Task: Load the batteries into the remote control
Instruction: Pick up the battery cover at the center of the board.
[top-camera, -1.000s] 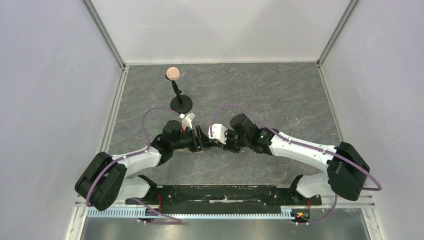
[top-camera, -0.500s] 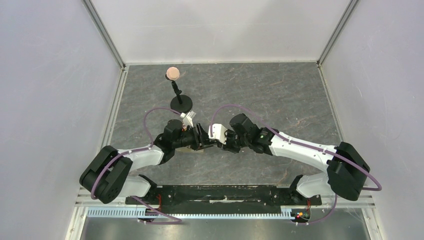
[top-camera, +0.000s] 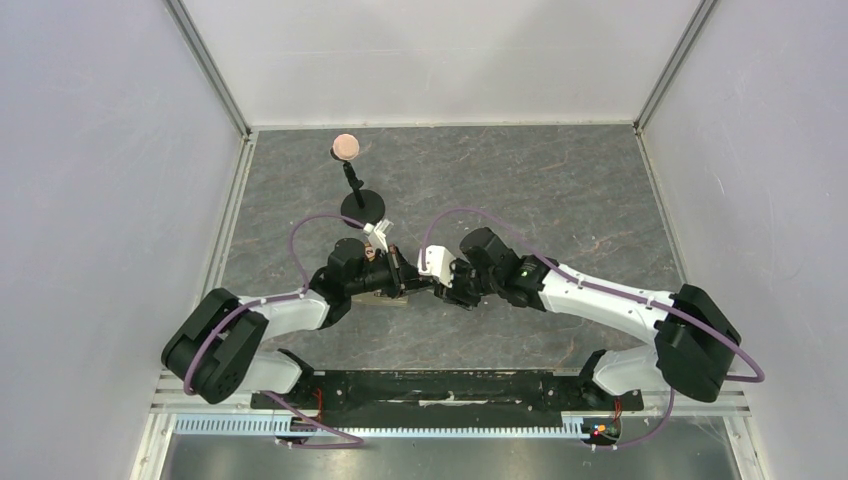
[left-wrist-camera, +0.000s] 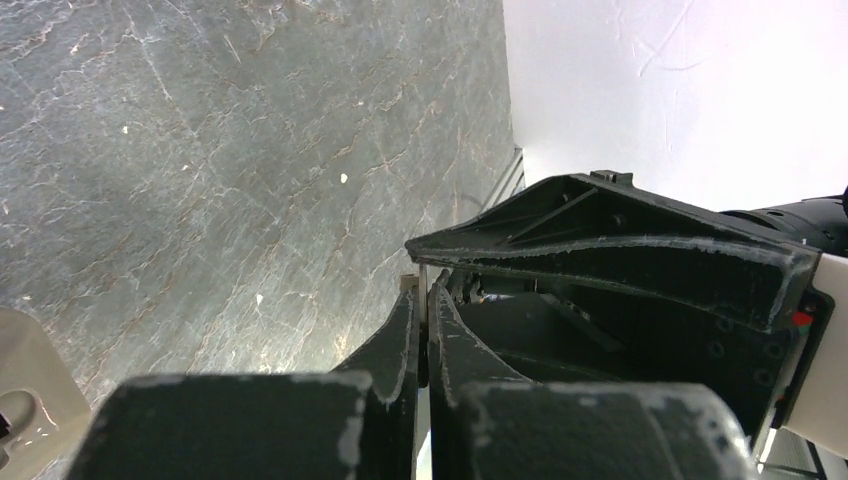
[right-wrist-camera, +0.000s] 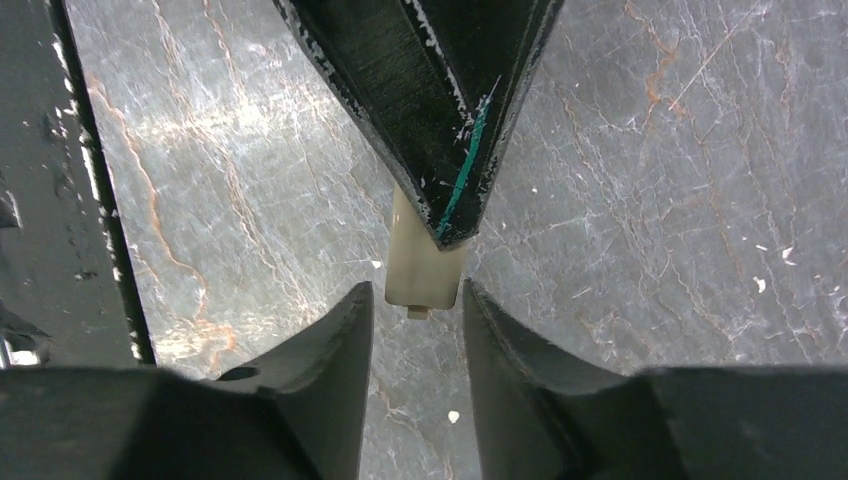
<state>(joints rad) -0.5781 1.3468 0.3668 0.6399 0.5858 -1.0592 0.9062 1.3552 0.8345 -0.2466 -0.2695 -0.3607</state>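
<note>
My left gripper (left-wrist-camera: 425, 290) is shut on a thin beige cover piece (right-wrist-camera: 424, 268), which shows edge-on between its fingertips. My right gripper (right-wrist-camera: 415, 300) stands open around the free end of that cover, with a small gap on each side. Both grippers meet tip to tip mid-table, left gripper (top-camera: 408, 283) and right gripper (top-camera: 440, 288). A tan corner at the left wrist view's lower left looks like the remote control (left-wrist-camera: 25, 400), back side up; a tan sliver (top-camera: 380, 297) shows under the left gripper from above. The batteries are out of view.
A black stand (top-camera: 362, 208) with a peach ball (top-camera: 345, 147) on top rises just behind the left gripper. White walls enclose the grey stone-patterned table (top-camera: 560, 190) on three sides.
The left gripper's jaws have gone from wide open to shut on the cover piece. The right gripper's jaws have opened slightly off it. The left arm has shifted a little to the right.
</note>
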